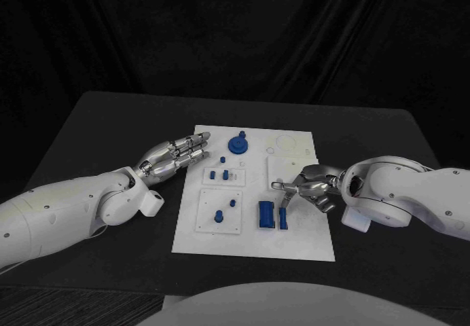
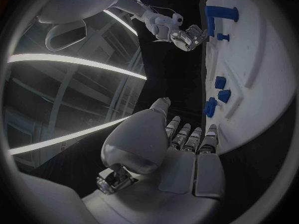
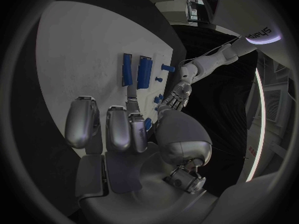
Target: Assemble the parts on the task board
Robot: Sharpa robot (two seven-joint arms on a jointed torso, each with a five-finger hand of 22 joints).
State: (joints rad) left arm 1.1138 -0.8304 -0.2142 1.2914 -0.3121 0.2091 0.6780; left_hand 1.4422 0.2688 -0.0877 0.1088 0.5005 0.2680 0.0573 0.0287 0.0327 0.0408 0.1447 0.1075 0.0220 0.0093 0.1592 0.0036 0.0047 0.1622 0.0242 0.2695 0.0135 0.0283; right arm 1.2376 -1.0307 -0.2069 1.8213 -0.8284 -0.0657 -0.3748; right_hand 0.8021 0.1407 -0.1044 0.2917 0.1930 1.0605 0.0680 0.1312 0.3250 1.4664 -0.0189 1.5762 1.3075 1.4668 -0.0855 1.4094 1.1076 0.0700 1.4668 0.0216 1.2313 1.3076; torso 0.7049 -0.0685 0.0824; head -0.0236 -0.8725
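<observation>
Two robot hands flank the white task board [image 1: 252, 231] on the black desk [image 1: 98, 122]. Head view: left robot hand [image 1: 179, 155] lies at the board's left edge, fingers stretched out flat and close together toward the far side, holding nothing. Right robot hand [image 1: 305, 187] sits over the board's right half, fingers curled downward just beside the two upright blue bars [image 1: 272, 214]; whether it touches them, cannot tell. Round blue part [image 1: 237, 145] stands near the far edge; small blue pegs [image 1: 223, 176] mid-board.

Left wrist view: fingers [image 2: 187, 137] extended, straight, empty, alongside the board's edge.

Right wrist view: fingers [image 3: 118, 127] bent over the board, nothing visibly held; blue bars beyond the fingertips.
</observation>
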